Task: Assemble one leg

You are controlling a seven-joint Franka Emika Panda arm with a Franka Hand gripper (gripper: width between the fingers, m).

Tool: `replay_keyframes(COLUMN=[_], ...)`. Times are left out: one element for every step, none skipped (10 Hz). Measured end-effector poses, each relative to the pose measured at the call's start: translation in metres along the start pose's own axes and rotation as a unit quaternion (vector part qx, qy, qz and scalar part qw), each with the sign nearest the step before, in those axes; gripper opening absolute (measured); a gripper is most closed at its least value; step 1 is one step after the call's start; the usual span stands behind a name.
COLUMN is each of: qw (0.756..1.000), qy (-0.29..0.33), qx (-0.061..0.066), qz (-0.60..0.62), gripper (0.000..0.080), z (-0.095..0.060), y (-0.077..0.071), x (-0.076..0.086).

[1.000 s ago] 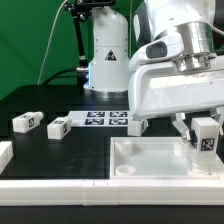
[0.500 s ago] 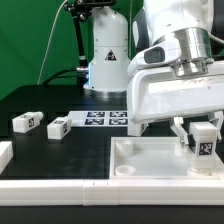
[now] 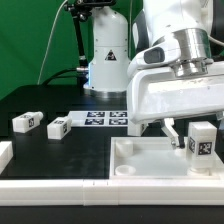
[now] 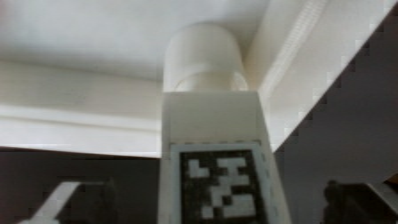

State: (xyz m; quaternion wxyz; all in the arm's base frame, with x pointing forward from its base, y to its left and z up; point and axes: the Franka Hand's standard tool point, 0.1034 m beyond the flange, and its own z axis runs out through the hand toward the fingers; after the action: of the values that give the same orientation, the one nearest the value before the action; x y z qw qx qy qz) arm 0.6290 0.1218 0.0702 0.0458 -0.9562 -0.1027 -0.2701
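A white leg (image 3: 203, 140) with a black-and-white tag stands upright in the corner socket of the large white tray-like piece (image 3: 150, 158) at the exterior view's right. My gripper (image 3: 194, 134) is open around it, the fingers (image 3: 171, 130) standing apart from its sides. In the wrist view the leg (image 4: 217, 130) runs between the two dark fingertips (image 4: 64, 203), its round end set in the tray's white corner (image 4: 107, 60); the gripper (image 4: 214, 205) does not touch it. Two more legs (image 3: 25, 122) (image 3: 57, 127) lie on the black table at the left.
The marker board (image 3: 105, 118) lies flat behind the tray. A white part (image 3: 4, 153) shows at the left edge, and a long white bar (image 3: 60, 190) runs along the front. The robot's base (image 3: 108, 55) stands at the back.
The fingers have spread apart and let go of the leg, which stays upright in the tray's corner. The arm has hardly moved.
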Motion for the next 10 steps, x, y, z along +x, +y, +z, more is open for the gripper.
replay_keyframes(qw=[1.0, 1.0, 1.0, 1.0, 1.0, 1.0, 1.0, 1.0, 1.0, 0.999], qy=[0.0, 0.0, 0.0, -0.001, 0.0, 0.003, 0.002, 0.002, -0.015, -0.036], qx=[0.0, 0.0, 0.0, 0.0, 0.0, 0.0, 0.0, 0.0, 0.003, 0.007], qz=[0.0, 0.0, 0.0, 0.0, -0.002, -0.003, -0.004, -0.004, -0.005, -0.005], gripper=[0.0638, 0.0638, 0.0648, 0.0648, 0.0649, 0.0649, 0.0649, 0.0649, 0.0649, 0.0649], z=[0.0, 0.0, 0.0, -0.001, -0.007, -0.014, -0.019, -0.023, -0.021, -0.019], y=[0.0, 0.0, 0.0, 0.0, -0.001, -0.001, -0.001, -0.001, -0.002, -0.004], x=[0.0, 0.0, 0.0, 0.001, 0.007, 0.013, 0.018, 0.022, 0.018, 0.015])
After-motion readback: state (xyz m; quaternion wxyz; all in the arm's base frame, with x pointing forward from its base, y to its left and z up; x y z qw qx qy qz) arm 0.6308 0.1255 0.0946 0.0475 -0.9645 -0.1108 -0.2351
